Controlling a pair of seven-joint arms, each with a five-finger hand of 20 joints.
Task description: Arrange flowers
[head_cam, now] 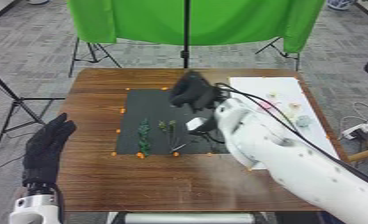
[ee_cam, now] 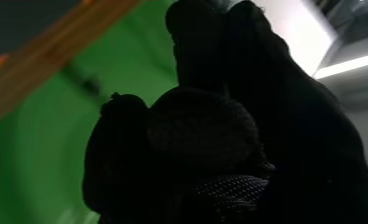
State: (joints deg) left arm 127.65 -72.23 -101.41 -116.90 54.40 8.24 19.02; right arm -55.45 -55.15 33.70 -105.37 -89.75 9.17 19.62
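Observation:
In the head view the right hand [head_cam: 193, 93] is over the upper right part of the dark mat [head_cam: 149, 102], mostly closed, holding nothing I can make out. A long leafy green stem [head_cam: 144, 136] lies at the mat's left side, with shorter green stems [head_cam: 172, 128] beside it. On the white sheet [head_cam: 243, 83] at the right are a pink flower [head_cam: 266, 104], a pale flower [head_cam: 294, 106] and a grey-green one [head_cam: 303, 121]. The left hand [head_cam: 49, 145] is off the table's left edge, its fingers straight. In the right wrist view the right hand [ee_cam: 207, 125] has relaxed fingers.
Orange marks [head_cam: 140, 155] border the mat on the brown table [head_cam: 180, 185]. The right forearm [head_cam: 283, 152] crosses the table's right side and covers part of the white sheet. Behind the table stands a green cloth [head_cam: 145, 22] on a dark stand [head_cam: 186, 52].

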